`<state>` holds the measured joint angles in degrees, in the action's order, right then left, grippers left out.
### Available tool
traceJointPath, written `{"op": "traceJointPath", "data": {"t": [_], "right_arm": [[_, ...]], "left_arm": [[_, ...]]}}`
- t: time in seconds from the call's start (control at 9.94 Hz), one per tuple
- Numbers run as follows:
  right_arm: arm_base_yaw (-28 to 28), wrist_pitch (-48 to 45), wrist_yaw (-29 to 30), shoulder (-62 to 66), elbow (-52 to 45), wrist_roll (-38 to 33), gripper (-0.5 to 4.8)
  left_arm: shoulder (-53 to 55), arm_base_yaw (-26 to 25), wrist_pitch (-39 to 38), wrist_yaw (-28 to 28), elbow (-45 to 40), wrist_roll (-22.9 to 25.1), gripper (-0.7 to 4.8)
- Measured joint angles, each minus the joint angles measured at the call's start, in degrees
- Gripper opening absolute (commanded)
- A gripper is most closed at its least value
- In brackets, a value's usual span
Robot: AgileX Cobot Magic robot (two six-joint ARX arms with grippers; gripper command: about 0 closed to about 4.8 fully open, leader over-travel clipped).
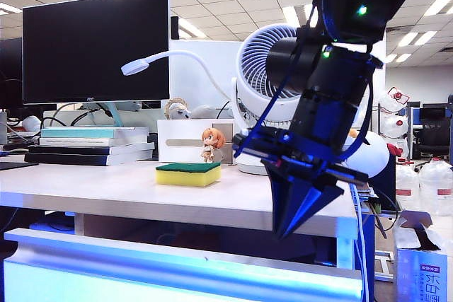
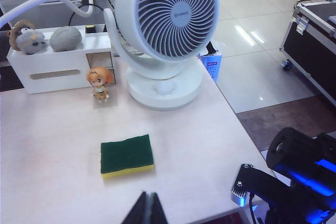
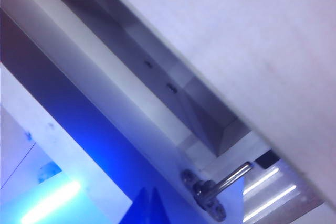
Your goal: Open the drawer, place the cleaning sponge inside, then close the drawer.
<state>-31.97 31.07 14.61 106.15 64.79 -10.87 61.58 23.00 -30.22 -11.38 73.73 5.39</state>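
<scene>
The cleaning sponge (image 1: 187, 173) (image 2: 126, 156), yellow with its dark green layer up, lies flat on the desk, untouched. High up and well back from the sponge, my left gripper (image 2: 148, 203) hangs with its jaws shut and empty. It does not show in the exterior view. Below the desk's front edge is the drawer (image 1: 141, 281) (image 3: 79, 145), glowing blue-white, with its silvery rail (image 1: 177, 254) (image 3: 233, 174). My right gripper (image 1: 287, 230) (image 3: 148, 205) points down in front of the desk edge, above the drawer's right part, shut and empty, beside the rail's mounting post (image 3: 207, 195).
Behind the sponge stand a white fan (image 2: 165, 30), a small orange-haired figurine (image 2: 100, 82), a white box with a slot (image 2: 58, 66), stacked books (image 1: 92, 143) and a monitor (image 1: 95, 44). The right arm (image 2: 294, 182) sits past the desk's corner.
</scene>
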Motion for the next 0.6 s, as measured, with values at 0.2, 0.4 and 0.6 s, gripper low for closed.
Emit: {"op": "traceJointPath", "data": {"t": [0.2, 0.4, 0.6], "right_arm": [[-0.02, 0.55, 0.59, 1.62, -0.02, -1.36, -0.09], [-0.02, 0.37, 0.33, 2.43, -0.07, -2.23, -0.09], [-0.02, -0.77, 0.17, 3.15, -0.07, -3.76, -0.09]], "left_arm": [[-0.02, 0.00, 0.00, 0.00, 0.00, 0.02, -0.05], [0.00, 0.00, 0.00, 0.00, 0.00, 0.02, -0.05], [0.00, 0.00, 0.00, 0.00, 0.00, 0.02, -0.05]]}}
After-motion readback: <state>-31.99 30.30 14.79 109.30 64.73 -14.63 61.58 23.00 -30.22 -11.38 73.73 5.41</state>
